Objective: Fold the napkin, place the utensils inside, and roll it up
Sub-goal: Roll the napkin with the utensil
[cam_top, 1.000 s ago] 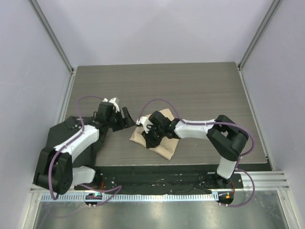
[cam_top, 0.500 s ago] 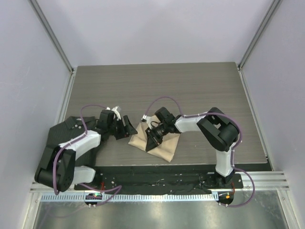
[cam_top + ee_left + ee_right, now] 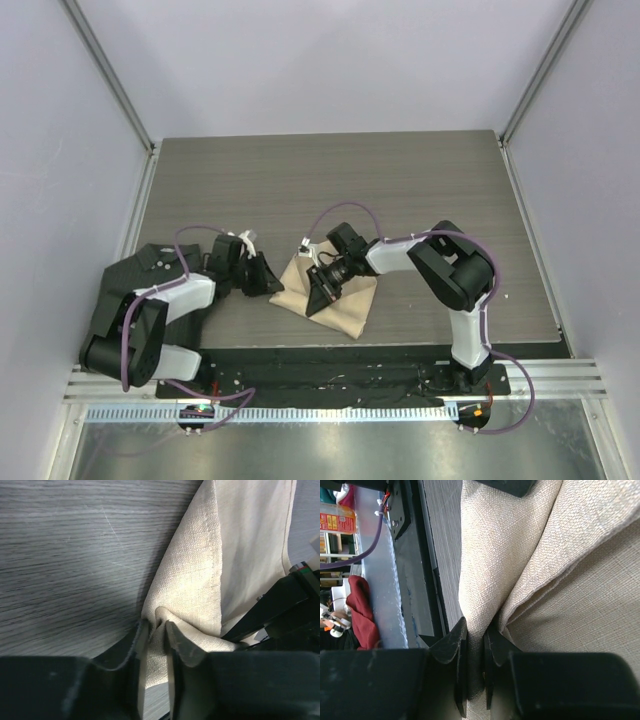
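Evidently left and right jaws each pinch the napkin (image 3: 350, 310); the red label (image 3: 335, 521) seems unreadable.

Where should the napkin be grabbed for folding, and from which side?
Pinch its left corner, coming in low from the left: the napkin lies flat in layers, so only edges and corners lift. The left gripper pinches there; the right gripper holds a fold edge.

Cloth, plastic, wood grain
My jaws are matt black plastic; the napkin (image 3: 200, 580) is rough-woven beige cloth; the bench (image 3: 75, 555) is smooth grey wood-grain.
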Tool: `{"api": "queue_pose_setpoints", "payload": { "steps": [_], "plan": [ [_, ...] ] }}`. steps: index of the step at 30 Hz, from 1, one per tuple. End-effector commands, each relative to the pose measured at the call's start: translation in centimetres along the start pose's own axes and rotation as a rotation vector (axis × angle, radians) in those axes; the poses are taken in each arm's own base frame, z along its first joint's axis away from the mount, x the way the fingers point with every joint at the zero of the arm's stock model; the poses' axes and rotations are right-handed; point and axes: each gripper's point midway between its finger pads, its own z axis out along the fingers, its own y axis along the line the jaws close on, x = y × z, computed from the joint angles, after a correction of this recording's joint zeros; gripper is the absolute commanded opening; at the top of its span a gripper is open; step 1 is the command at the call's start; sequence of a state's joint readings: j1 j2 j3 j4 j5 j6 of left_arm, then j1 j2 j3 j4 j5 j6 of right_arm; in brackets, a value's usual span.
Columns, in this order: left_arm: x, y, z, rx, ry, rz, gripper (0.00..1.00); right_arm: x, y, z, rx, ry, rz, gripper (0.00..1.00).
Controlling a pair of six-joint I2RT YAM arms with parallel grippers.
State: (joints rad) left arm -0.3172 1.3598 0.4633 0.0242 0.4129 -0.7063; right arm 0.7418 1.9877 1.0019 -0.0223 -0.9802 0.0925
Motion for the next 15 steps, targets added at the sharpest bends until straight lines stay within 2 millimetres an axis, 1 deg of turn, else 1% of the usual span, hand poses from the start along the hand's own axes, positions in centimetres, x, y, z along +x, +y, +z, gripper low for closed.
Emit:
{"api": "queue_pose_setpoints", "payload": {
  "steps": [1, 2, 3, 4, 5, 6, 7, 9, 10, 11, 12, 13, 14, 15],
  "plan": [
    [0.8, 0.6, 0.3, -0.013, 0.026, -0.003, 0.15, 1.5, -3.6, 0.0, 0.165, 0.027, 0.045, 0.2],
    [0.9, 0.6, 0.3, -0.017, 0.033, -0.002, 0.11, 1.1, -3.7, -0.2, 0.177, 0.019, 0.043, 0.21],
    [0.9, 0.7, 0.4, -0.019, 0.036, -0.002, 0.08, 0.9, -4.0, -0.5, 0.208, 0.012, 0.043, 0.25],
    [0.9, 0.6, 0.4, -0.017, 0.038, -0.004, 0.02, 0.2, -3.5, -0.9, 0.22, -0.001, 0.032, 0.28],
    [1.0, 0.7, 0.5, -0.017, 0.041, -0.002, 0.0, -0.2, -3.3, -1.3, 0.235, -0.01, 0.029, 0.32],
    [1.0, 0.7, 0.5, -0.018, 0.044, -0.005, 0.0, -0.7, -3.4, -1.8, 0.268, -0.024, 0.021, 0.4],
    [1.1, 0.7, 0.5, -0.02, 0.045, -0.004, 0.0, -1.5, -2.5, -2.7, 0.285, -0.042, 0.0, 0.44],
    [1.2, 1.0, 0.5, -0.028, 0.047, -0.007, 0.0, -2.4, -1.6, -3.8, 0.322, -0.068, -0.022, 0.49],
    [1.2, 1.0, 0.6, -0.031, 0.049, -0.01, 0.0, -2.5, -1.5, -4.5, 0.363, -0.067, -0.019, 0.53],
    [1.1, 1.0, 0.6, -0.031, 0.047, -0.008, 0.0, -3.6, -0.1, -5.6, 0.374, -0.106, -0.057, 0.55],
    [1.1, 0.9, 0.5, -0.031, 0.049, -0.008, 0.0, -3.9, 0.5, -6.1, 0.394, -0.118, -0.068, 0.57],
    [1.1, 0.9, 0.5, -0.029, 0.048, -0.008, 0.0, -3.8, 0.6, -6.8, 0.452, -0.123, -0.076, 0.59],
    [1.1, 0.9, 0.5, -0.032, 0.049, -0.006, 0.0, -4.5, 1.9, -8.0, 0.493, -0.161, -0.118, 0.62],
    [1.1, 1.0, 0.5, -0.034, 0.048, -0.007, 0.0, -4.1, 3.0, -7.6, 0.519, -0.147, -0.159, 0.62]
  ]
}}
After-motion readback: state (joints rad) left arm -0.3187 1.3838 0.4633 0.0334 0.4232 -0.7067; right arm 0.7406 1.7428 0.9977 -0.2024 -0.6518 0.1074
